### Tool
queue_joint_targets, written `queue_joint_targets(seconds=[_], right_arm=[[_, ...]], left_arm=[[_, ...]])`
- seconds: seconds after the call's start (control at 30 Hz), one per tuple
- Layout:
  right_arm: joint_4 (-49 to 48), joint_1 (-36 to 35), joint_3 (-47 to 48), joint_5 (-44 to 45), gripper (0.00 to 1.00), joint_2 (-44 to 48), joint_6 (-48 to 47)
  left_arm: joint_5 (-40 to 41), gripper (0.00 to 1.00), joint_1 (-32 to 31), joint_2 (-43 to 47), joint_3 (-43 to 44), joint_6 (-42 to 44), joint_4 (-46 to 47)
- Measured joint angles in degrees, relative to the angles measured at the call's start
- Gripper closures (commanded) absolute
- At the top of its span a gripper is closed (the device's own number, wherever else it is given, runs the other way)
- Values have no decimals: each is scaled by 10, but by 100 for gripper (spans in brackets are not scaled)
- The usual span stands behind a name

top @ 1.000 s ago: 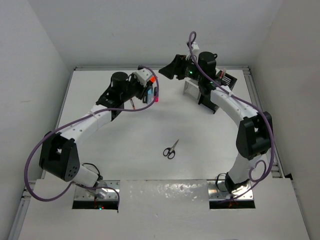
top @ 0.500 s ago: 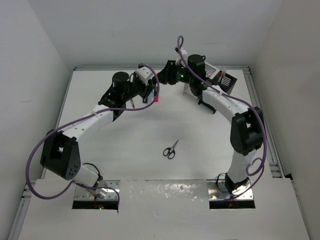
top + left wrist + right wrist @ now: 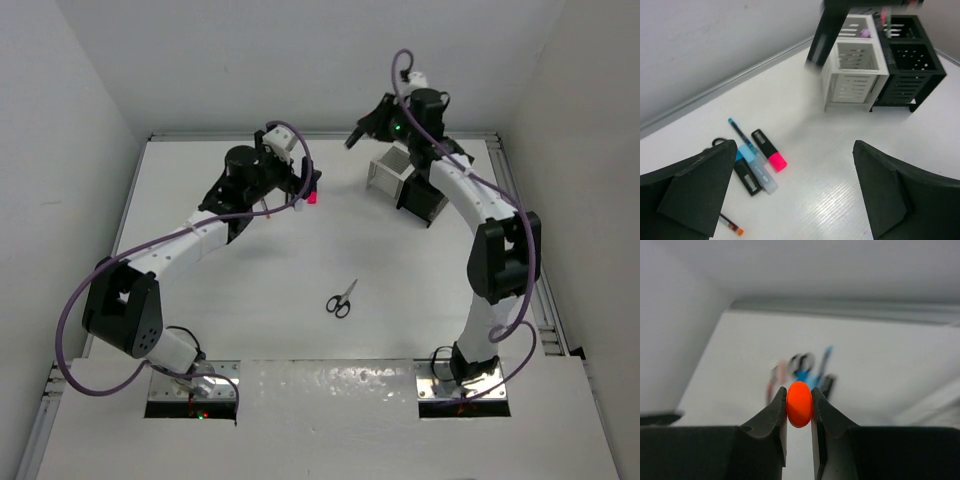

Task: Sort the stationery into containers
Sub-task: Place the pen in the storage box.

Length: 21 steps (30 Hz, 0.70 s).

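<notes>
While both arms reach out over the table (image 3: 200,300), one pair of scissors (image 3: 342,298) lies alone closest to the arm bases. It is well apart from the white box (image 3: 388,170), on its near side. Farther out and to the left of the white box, the left gripper (image 3: 794,144) hangs over the table with its two fingers spread wide apart and nothing between them. Under it lies a little bunch of stationery, all well apart from the white box: a pink marker (image 3: 769,150), a thin blue pen (image 3: 741,134), a pale blue marker (image 3: 759,170), a black marker (image 3: 748,180) and a small pen with an orange tip (image 3: 731,228). The black ring of a second pair of scissors (image 3: 716,142) peeks out beside one finger. The black box (image 3: 910,65) stands touching the right side of the white box. A lilac piece (image 3: 865,33) sits in the far part of the white box. Near the far left corner of the white box, the right gripper (image 3: 799,396) has its fingers squeezed together on an orange thing (image 3: 799,412), and its round end and black body show.
</notes>
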<state>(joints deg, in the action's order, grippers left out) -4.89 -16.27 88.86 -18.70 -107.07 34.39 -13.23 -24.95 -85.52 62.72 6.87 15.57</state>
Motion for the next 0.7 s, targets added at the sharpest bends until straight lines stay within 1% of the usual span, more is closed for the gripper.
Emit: queue_joint_targets(seconds=[0.1, 0.2, 0.27, 0.33, 0.5, 0.7], right_arm=[[31, 48, 68, 120, 100, -20, -40], [35, 84, 140, 231, 100, -56, -85], [36, 95, 186, 294, 100, -89, -116], [37, 97, 217, 337, 100, -121, -141], [47, 90, 229, 393, 100, -182, -179], [54, 89, 177, 414, 100, -190, -181]], left_arm=[[28, 0, 8, 0, -5, -19, -12], [57, 0, 18, 0, -5, -29, -34], [75, 0, 23, 0, -5, -30, -51], [89, 0, 26, 0, -8, -30, -61], [116, 0, 33, 0, -16, -35, -85], [138, 0, 49, -15, -17, -45, -99]])
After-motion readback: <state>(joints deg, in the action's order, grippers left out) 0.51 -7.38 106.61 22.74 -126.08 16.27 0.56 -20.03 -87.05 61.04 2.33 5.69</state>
